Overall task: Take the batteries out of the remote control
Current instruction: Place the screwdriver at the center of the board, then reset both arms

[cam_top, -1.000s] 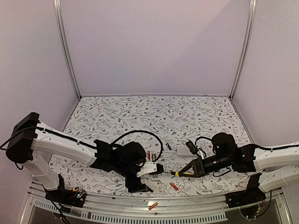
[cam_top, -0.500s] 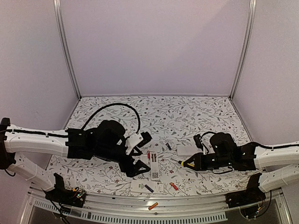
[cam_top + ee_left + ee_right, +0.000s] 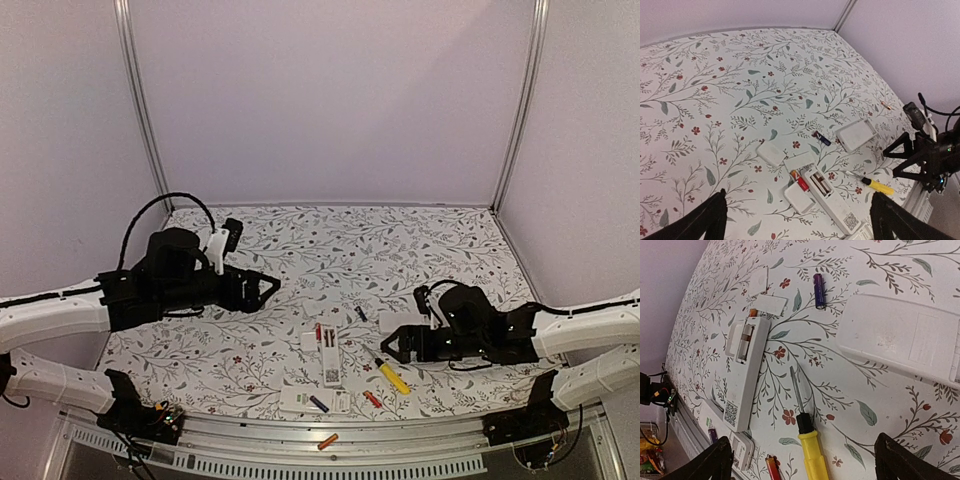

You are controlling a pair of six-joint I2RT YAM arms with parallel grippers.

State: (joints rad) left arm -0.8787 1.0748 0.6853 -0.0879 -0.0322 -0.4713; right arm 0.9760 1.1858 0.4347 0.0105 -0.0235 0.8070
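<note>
Both arms are hanging over the worktop, and neither is carrying anything. The left end effector is hovering off to the left, well apart from the parts, with its fingers standing spread wide. The right end effector is sitting low just right of the yellow-handled screwdriver, also spread, gripping nothing (the screwdriver is lying flat on the worktop). The open remote is lying back up with its battery bay showing; a cell is sitting in it. A red battery is lying right against the remote's bay end, beside a loose cover. A dark-blue battery is lying farther back, near a flat white case. Another red-orange battery is lying near the front edge, close to a second remote. An orange battery is resting on the front rail.
</note>
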